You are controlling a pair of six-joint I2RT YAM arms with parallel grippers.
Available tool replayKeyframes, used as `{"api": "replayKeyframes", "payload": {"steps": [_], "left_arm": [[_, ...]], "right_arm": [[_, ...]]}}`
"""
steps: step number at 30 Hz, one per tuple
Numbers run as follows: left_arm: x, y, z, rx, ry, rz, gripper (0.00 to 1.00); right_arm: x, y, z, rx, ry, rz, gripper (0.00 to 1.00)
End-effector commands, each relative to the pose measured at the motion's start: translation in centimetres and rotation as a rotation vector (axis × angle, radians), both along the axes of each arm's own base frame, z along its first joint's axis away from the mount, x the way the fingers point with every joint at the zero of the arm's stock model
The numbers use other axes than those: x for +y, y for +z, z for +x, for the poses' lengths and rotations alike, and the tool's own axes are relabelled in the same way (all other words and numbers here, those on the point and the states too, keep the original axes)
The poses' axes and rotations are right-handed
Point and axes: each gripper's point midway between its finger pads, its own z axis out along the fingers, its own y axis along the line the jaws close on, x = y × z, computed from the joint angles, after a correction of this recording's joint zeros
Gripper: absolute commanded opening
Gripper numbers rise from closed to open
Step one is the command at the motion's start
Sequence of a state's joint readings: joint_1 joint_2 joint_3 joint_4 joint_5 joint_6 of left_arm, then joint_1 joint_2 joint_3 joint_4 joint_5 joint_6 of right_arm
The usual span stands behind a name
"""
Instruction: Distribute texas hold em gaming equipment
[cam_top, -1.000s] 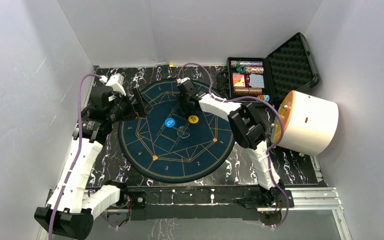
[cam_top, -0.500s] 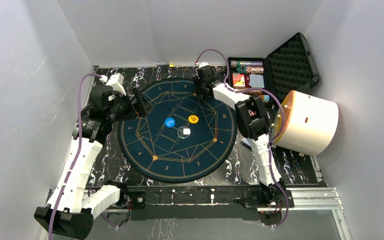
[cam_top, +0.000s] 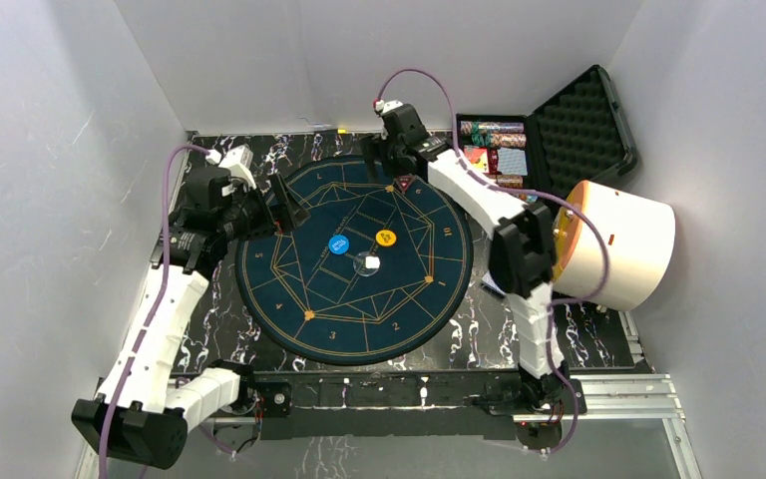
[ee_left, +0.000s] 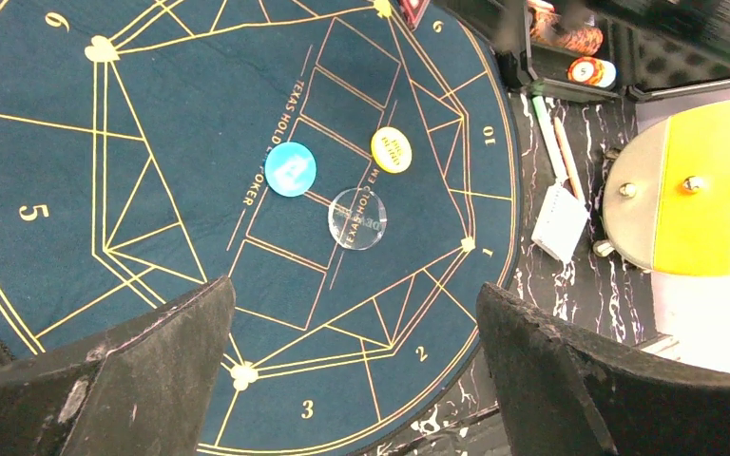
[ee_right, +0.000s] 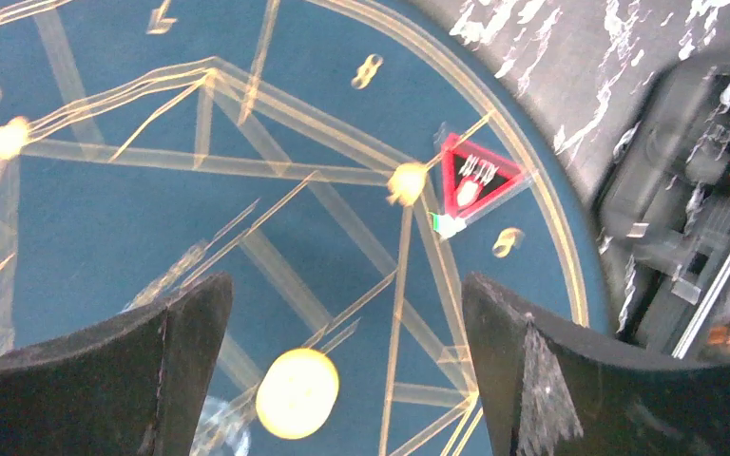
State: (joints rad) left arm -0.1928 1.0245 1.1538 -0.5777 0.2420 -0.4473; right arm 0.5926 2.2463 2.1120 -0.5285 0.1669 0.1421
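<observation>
A round dark blue Texas hold 'em mat (cam_top: 299,289) lies mid-table. Near its centre lie a blue disc button (cam_top: 339,244), a yellow disc button (cam_top: 386,239) and a clear disc (cam_top: 365,263). A red triangular marker (cam_top: 403,184) lies near the mat's far edge. My right gripper (cam_top: 387,168) is open and empty above that far edge; its wrist view shows the marker (ee_right: 475,178) and the yellow disc (ee_right: 297,392). My left gripper (cam_top: 287,205) is open and empty over the mat's left side. Its view shows the blue (ee_left: 291,169), yellow (ee_left: 392,149) and clear (ee_left: 357,218) discs.
An open black case (cam_top: 578,125) at the back right holds rolls of chips (cam_top: 494,129) and cards (cam_top: 512,163). A big white cylinder (cam_top: 623,244) with an orange end lies to the right. Pens (ee_left: 556,142) and a small white card (ee_left: 561,223) lie beside the mat.
My right gripper has moved back a little at the mat's far edge. The left arm has barely moved.
</observation>
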Motion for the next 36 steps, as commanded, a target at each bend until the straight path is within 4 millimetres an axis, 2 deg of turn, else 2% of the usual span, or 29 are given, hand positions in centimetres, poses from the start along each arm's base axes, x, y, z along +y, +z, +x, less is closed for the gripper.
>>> {"api": "replayKeyframes", "payload": {"steps": [1, 7, 8, 10, 13, 17, 20, 25, 28, 33, 36], "left_arm": [[-0.3, -0.5, -0.3, 0.037, -0.010, -0.018, 0.98], [-0.9, -3.9, 0.3, 0.127, -0.008, -0.046, 0.98], [-1.0, -4.8, 0.4, 0.145, -0.007, -0.048, 0.98], [-1.2, -5.5, 0.6, 0.171, -0.005, -0.054, 0.98], [-1.8, -5.3, 0.5, 0.188, -0.025, -0.086, 0.98], [-1.6, -5.6, -0.1, 0.194, -0.013, -0.081, 0.98], [-1.4, -5.7, -0.6, 0.198, -0.006, -0.078, 0.99], [-1.3, -5.3, -1.0, 0.187, -0.003, -0.086, 0.98], [-1.3, -5.0, -1.1, 0.179, -0.008, -0.085, 0.98], [-1.0, -4.7, -1.2, 0.166, -0.006, -0.065, 0.98], [-0.7, -4.5, -1.2, 0.155, -0.001, -0.049, 0.98]], "right_arm": [[0.8, 5.3, -9.5, 0.102, 0.063, 0.162, 0.98], [-1.5, 1.5, -17.3, 0.215, 0.113, 0.237, 0.98], [-1.1, 1.9, -17.8, 0.187, 0.145, 0.285, 0.98], [-0.4, 1.1, -18.8, 0.185, 0.180, 0.300, 0.99], [1.2, 0.0, -20.0, 0.148, 0.206, 0.210, 0.98], [2.3, -2.6, -20.2, 0.164, 0.188, 0.100, 0.98], [2.9, -5.3, -20.0, 0.212, 0.155, 0.006, 0.98], [4.7, -7.7, -19.7, 0.208, 0.139, -0.072, 0.97], [4.8, -9.5, -19.2, 0.222, 0.120, -0.125, 0.91], [4.9, -11.2, -19.3, 0.225, 0.115, -0.191, 0.81], [4.5, -11.9, -19.3, 0.198, 0.092, -0.238, 0.70]]}}
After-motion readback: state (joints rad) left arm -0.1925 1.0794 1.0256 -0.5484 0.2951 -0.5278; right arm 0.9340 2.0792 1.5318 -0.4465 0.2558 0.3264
